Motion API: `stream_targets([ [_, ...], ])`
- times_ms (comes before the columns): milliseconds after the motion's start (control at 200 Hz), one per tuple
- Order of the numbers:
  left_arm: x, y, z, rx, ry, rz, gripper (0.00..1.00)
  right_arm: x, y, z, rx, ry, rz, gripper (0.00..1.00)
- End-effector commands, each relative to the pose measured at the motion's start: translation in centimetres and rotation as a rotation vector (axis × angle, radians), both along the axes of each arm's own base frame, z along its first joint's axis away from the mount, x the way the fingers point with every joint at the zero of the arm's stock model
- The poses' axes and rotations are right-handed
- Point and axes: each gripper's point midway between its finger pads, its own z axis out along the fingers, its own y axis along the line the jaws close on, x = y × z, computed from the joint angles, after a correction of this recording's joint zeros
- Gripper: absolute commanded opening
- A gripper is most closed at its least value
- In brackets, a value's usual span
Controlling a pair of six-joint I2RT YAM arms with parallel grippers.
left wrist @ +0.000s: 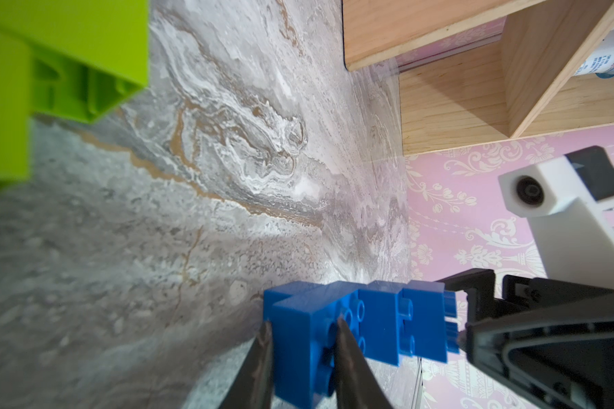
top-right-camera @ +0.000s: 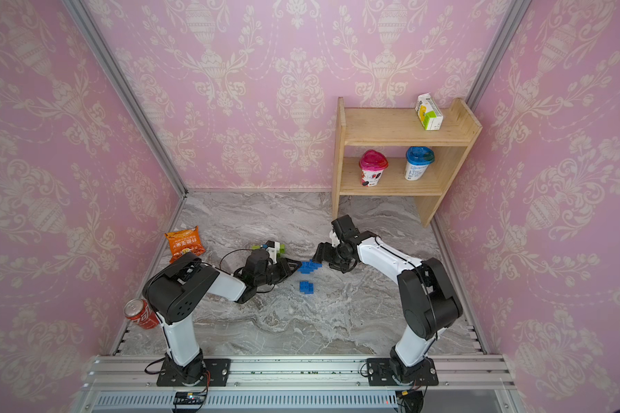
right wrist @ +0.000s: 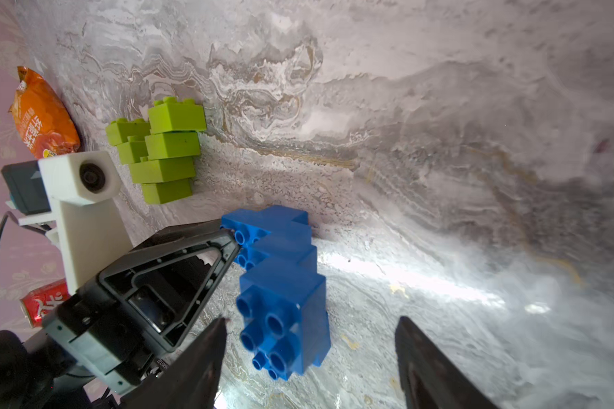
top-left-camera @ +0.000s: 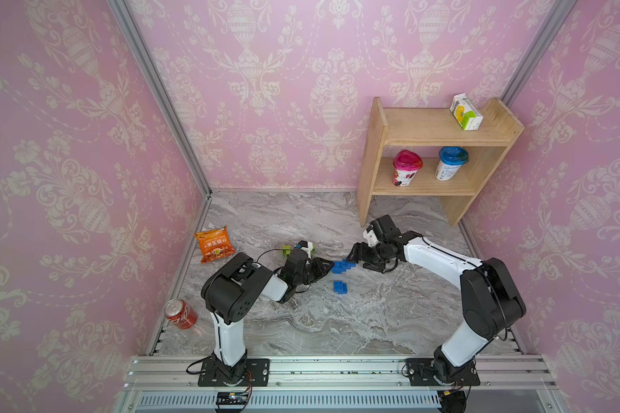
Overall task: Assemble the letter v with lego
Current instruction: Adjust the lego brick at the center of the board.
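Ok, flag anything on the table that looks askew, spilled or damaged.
Nothing spilled or broken. The blue lego stack is turned on its side, studs facing the open right gripper, pinched by the left gripper. A blue piece lies apart.

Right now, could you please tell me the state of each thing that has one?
Left fingers, shut on blue lego chain.
Right fingers, open astride its other end.
Green lego stack, assembled, ungripped.
Spare blue bricks, lying free.
Cola can, upright.
Pink cup, blue cup, upright, lidded.
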Motion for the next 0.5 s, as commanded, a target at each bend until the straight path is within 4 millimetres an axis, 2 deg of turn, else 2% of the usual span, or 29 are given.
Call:
stream_targets([
  [0, -1.1, 1.2, -3.0, 0.087, 0.092, 0.032, 0.22, 0.6, 1.7, 0.4, 0.094, -0.019, 0.028, 0.75],
  [100, -1.1, 1.0, -3.0, 0.086, 0.093, 0.030, 0.22, 1.0, 2.0, -0.4, 0.102, -0.008, 0.021, 0.75],
  [290, -1.1, 1.0, -2.8, 0.082, 0.090, 0.029, 0.24, 1.4, 2.7, -2.1, 0.117, 0.026, 0.018, 0.65],
  [495, -1.2, 1.0, -2.7, 0.088, 0.090, 0.030, 0.25, 1.6, 3.2, -2.3, 0.113, 0.023, 0.026, 0.59],
])
